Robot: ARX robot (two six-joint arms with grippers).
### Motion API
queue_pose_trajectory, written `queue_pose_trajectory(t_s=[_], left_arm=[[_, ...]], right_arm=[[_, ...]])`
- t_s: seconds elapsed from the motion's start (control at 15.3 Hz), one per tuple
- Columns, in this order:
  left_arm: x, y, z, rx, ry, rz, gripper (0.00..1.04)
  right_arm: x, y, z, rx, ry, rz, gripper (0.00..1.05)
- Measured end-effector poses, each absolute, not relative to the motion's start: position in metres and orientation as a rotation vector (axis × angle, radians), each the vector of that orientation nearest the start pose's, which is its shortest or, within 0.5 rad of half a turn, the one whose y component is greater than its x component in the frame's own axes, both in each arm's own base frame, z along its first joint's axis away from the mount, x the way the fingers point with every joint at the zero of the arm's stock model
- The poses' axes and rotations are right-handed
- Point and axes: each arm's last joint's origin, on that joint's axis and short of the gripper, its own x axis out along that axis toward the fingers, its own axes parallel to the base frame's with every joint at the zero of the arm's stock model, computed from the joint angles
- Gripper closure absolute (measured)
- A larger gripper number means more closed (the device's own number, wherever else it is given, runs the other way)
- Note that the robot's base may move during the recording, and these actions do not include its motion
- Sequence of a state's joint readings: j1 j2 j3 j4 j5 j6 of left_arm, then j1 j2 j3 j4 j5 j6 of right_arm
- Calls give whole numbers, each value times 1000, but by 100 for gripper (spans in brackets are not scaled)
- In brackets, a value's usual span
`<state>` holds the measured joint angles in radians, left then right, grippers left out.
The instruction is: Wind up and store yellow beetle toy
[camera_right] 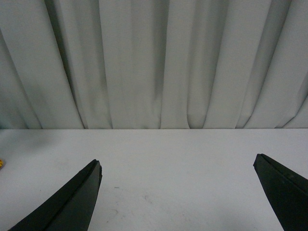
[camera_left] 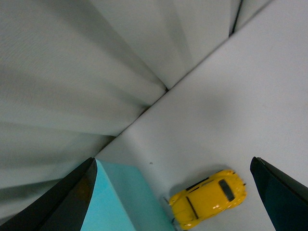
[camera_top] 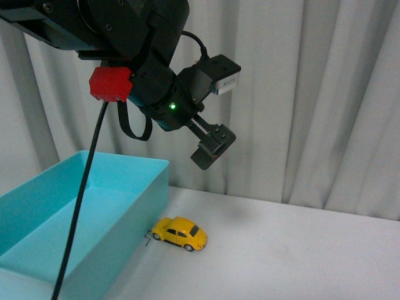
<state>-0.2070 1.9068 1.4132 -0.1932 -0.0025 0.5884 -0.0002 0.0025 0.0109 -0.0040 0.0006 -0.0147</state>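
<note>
The yellow beetle toy (camera_top: 180, 233) stands on its wheels on the white table, its left end almost touching the teal box's corner. A thin dark stub sticks out of that end. My left gripper (camera_top: 209, 150) hangs high above the toy, open and empty. In the left wrist view the toy (camera_left: 208, 198) lies far below, between the spread fingers of the left gripper (camera_left: 174, 161). My right gripper (camera_right: 177, 160) is open over bare table with nothing between its fingers. A yellow sliver (camera_right: 1, 163) at that view's edge may be the toy.
A large open teal box (camera_top: 147, 206) takes up the left of the table, its corner (camera_left: 120, 197) beside the toy. White curtains (camera_top: 312, 94) hang close behind the table. A black cable (camera_top: 81, 206) drops in front of the box.
</note>
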Motion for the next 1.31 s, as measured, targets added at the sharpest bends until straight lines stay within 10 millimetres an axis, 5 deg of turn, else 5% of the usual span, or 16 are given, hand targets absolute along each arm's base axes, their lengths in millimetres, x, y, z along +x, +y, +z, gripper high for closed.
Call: queue_pose_trajectory(t_s=[0.59,1.31], left_arm=[[425,-107,172,1464,818,-830,7],[438,-98,92,1445,936,-874,7]], right_arm=[[97,0,167,-14,-4,-1,7],[97,0,167,-14,-4,-1,7]])
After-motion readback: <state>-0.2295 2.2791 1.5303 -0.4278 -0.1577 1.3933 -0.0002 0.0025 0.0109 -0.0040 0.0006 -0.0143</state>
